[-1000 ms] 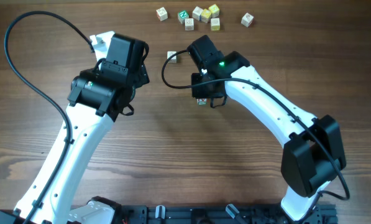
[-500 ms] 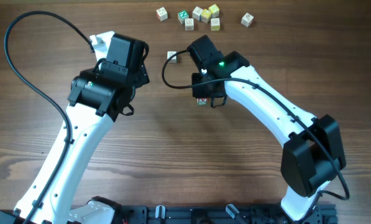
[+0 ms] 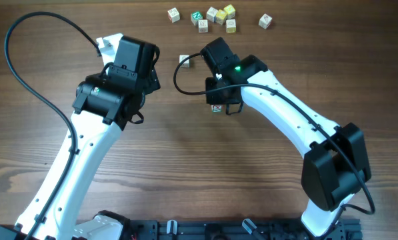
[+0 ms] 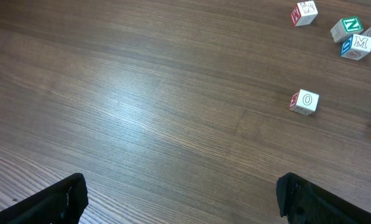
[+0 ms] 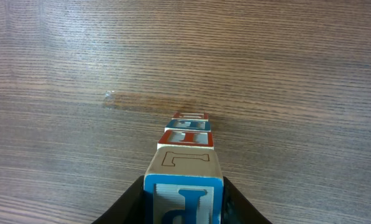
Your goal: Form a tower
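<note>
A: Checking overhead: tower stands directly under the right gripper, so the right arm is nearer.
B: Left wrist?
A: Left gripper is wide open and empty; no tower there.
B: Right wrist?
A: Gripper pinches the top cube; the column runs straight down to the worktop.

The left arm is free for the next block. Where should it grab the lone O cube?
Pinch two opposite side faces of the O cube, descending from above: it sits flat and alone, with its sides clear.
</note>
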